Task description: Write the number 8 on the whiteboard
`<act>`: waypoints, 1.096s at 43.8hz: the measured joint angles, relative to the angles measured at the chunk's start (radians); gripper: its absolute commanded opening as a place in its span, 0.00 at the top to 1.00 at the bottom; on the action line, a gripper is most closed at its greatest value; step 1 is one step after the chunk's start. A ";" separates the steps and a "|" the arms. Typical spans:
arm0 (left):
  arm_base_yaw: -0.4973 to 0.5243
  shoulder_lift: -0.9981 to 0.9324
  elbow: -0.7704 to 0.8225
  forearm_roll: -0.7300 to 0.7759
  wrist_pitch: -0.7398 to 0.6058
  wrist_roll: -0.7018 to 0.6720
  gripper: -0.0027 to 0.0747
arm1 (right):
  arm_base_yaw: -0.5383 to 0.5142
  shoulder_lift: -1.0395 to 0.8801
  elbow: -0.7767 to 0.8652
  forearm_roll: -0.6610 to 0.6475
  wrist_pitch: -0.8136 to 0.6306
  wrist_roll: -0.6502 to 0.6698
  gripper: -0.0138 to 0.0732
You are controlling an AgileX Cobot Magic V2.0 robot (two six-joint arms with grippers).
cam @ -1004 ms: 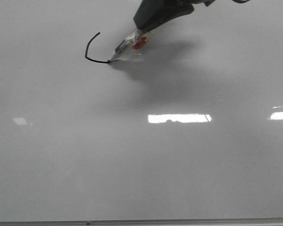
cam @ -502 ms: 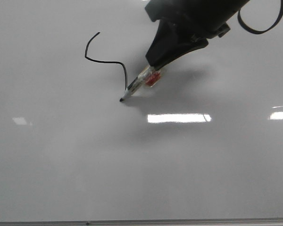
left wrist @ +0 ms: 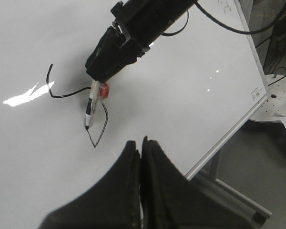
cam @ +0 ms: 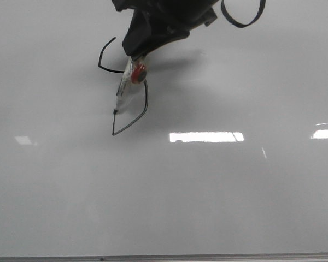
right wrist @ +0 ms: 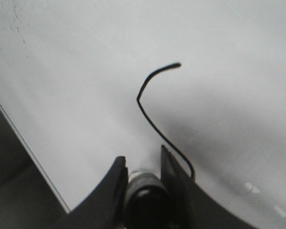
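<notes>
The whiteboard (cam: 235,191) fills the front view. On it runs the thin black line of the number 8 (cam: 146,101): a hook at the top, an S-bend, then a pointed lower corner (cam: 113,134). My right gripper (cam: 135,54) comes in from above, shut on a clear marker (cam: 126,87) with a red band. The marker's tip (cam: 115,112) touches the board just above that corner. The right wrist view shows the marker (right wrist: 143,191) between the fingers, with the line (right wrist: 152,124) beyond. My left gripper (left wrist: 140,141) is shut on nothing and hangs off the board, to the side of the drawing (left wrist: 102,129).
A thin metal edge (cam: 164,256) bounds the board at the bottom. Bright light reflections (cam: 206,136) lie on the glossy surface. In the left wrist view the board's frame and stand (left wrist: 229,143) show, with floor and a white round base (left wrist: 281,100) beyond.
The right gripper has swung left with the marker. The line has grown from the S-bend down-left to a sharp corner, and the tip now sits a little above that corner.
</notes>
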 measured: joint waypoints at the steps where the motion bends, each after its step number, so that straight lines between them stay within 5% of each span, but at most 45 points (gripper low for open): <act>1: 0.000 0.000 0.000 0.000 0.000 0.000 0.99 | -0.002 0.000 -0.009 0.000 0.000 0.000 0.92; 31: 0.000 0.000 0.000 0.000 -0.001 0.000 0.99 | -0.056 0.018 -0.257 0.017 -0.050 0.004 0.92; 48: 0.000 0.000 0.000 0.000 -0.001 0.000 0.99 | 0.011 0.022 -0.367 0.014 0.240 -0.009 0.92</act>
